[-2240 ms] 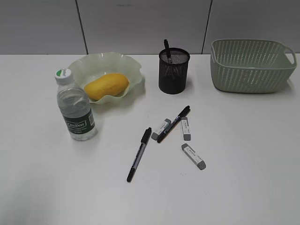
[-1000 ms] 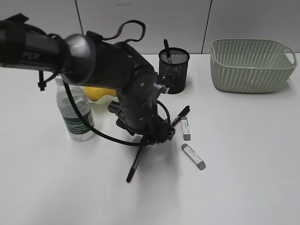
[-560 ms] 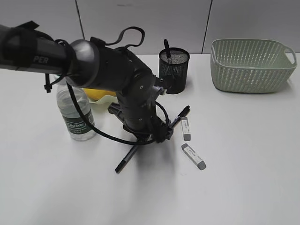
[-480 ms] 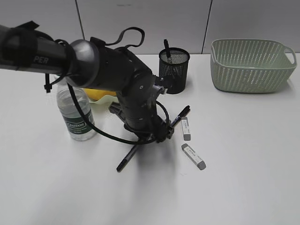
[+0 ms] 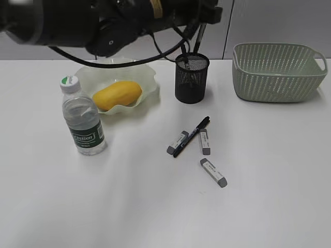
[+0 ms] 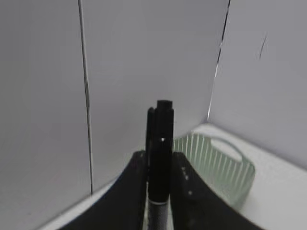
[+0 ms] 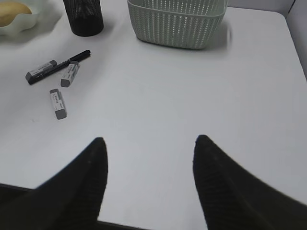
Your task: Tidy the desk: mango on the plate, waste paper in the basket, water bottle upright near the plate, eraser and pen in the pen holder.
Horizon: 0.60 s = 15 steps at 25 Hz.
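My left gripper (image 5: 202, 18) is shut on a black pen (image 5: 200, 35) that hangs upright just above the black mesh pen holder (image 5: 191, 78); the left wrist view shows that pen (image 6: 161, 139) clamped between both fingers. Another pen (image 5: 191, 136) lies on the desk (image 5: 155, 212) among three grey-and-white erasers (image 5: 177, 142), (image 5: 205, 141), (image 5: 213, 172). The mango (image 5: 117, 95) rests in the wavy green plate (image 5: 138, 70). The water bottle (image 5: 83, 120) stands upright beside the plate. My right gripper (image 7: 149, 141) is open over bare desk. The waste paper is out of view.
The green woven basket (image 5: 277, 72) stands at the back right, also seen as the basket (image 7: 177, 21) in the right wrist view. A pen stands inside the holder. A grey panelled wall runs behind the desk.
The left gripper closed on a pen lying on the desk, lifted it, and carried it up and back over the pen holder. The right gripper stayed where it was.
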{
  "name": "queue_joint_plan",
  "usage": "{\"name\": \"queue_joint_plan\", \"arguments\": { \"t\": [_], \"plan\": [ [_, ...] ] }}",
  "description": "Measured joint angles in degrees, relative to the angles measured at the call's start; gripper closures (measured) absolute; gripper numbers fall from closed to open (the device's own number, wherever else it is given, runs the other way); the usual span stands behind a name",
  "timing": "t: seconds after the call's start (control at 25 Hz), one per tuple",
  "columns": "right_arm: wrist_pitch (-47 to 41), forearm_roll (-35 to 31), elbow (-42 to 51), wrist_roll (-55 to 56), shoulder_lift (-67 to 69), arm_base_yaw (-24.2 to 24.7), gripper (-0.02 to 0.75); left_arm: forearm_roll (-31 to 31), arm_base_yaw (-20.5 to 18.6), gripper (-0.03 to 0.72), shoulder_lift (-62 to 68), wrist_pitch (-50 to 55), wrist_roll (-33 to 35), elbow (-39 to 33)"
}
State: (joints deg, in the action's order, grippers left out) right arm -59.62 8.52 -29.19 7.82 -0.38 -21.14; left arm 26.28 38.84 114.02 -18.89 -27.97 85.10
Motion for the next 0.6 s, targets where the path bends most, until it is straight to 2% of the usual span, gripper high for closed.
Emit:
{"name": "queue_joint_plan", "arguments": {
  "t": [0.12, 0.2, 0.36, 0.6],
  "plan": [
    [0.00, 0.00, 0.00, 0.00, 0.00, 0.00, 0.296, -0.24, -4.14, 0.588, 5.87, -15.98, 1.85, 0.63],
    [0.00, 0.00, 0.00, 0.00, 0.00, 0.00, 0.325, -1.24, -5.91, 0.588, 10.25, -21.24, 3.40, 1.51],
    [0.00, 0.00, 0.00, 0.00, 0.00, 0.00, 0.386, -2.00, -6.69, 0.589, 15.93, -23.31, 4.67, 4.98],
    [0.00, 0.00, 0.00, 0.00, 0.00, 0.00, 0.420, -2.23, -6.59, 0.592, 20.12, -23.08, 4.82, 10.81]
  ]
}}
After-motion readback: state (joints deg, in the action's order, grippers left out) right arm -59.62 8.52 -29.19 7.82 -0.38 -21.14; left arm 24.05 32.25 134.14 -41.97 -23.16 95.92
